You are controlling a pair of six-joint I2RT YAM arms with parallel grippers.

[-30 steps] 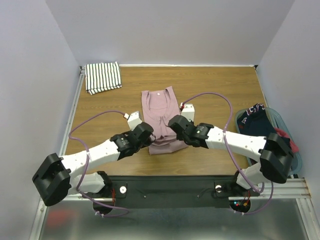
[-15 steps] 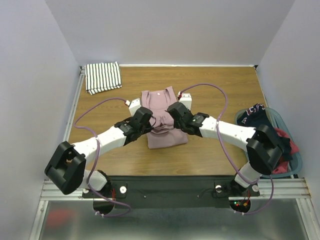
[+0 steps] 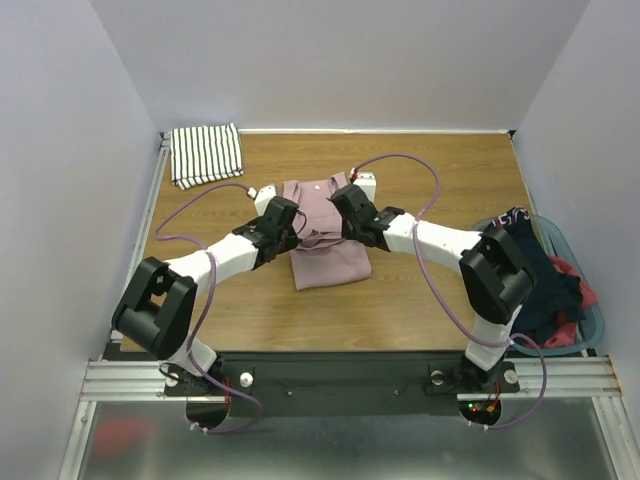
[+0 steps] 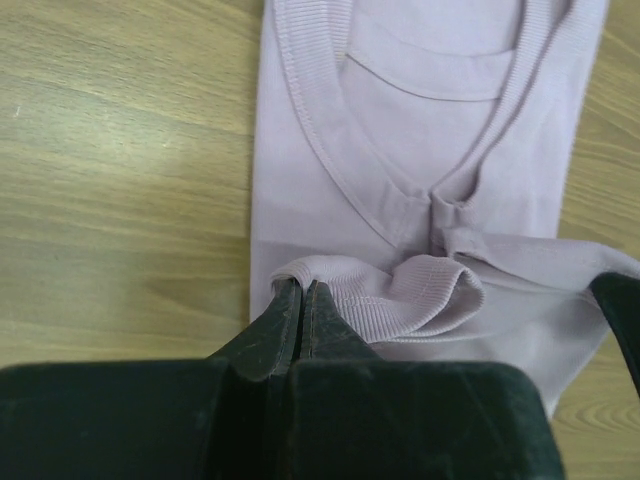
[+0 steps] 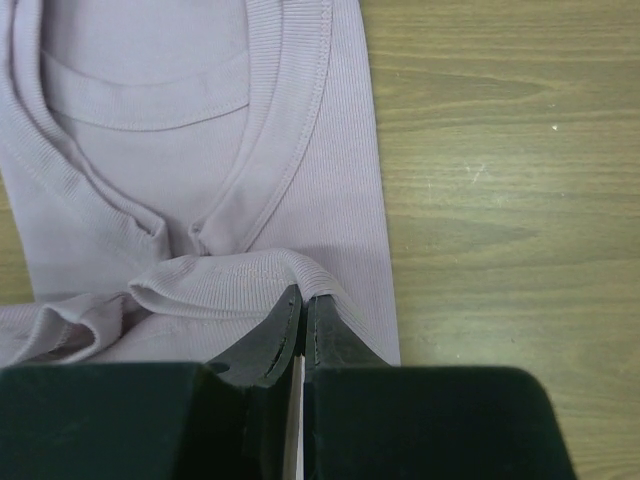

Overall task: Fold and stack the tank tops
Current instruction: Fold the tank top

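The dusty pink tank top lies mid-table, its bottom hem lifted and carried over its upper part. My left gripper is shut on the hem's left corner and shows in the top view. My right gripper is shut on the hem's right corner and shows in the top view. Both hold the hem just below the neckline. The striped white tank top lies folded at the far left corner.
A teal basket at the right edge holds the dark navy garment and a red one. White walls close in the wooden table on three sides. Purple cables loop over both arms.
Both grippers have carried the pink top's bottom hem away from the near edge toward the neckline, folding the top over itself. The arms have stretched farther out.
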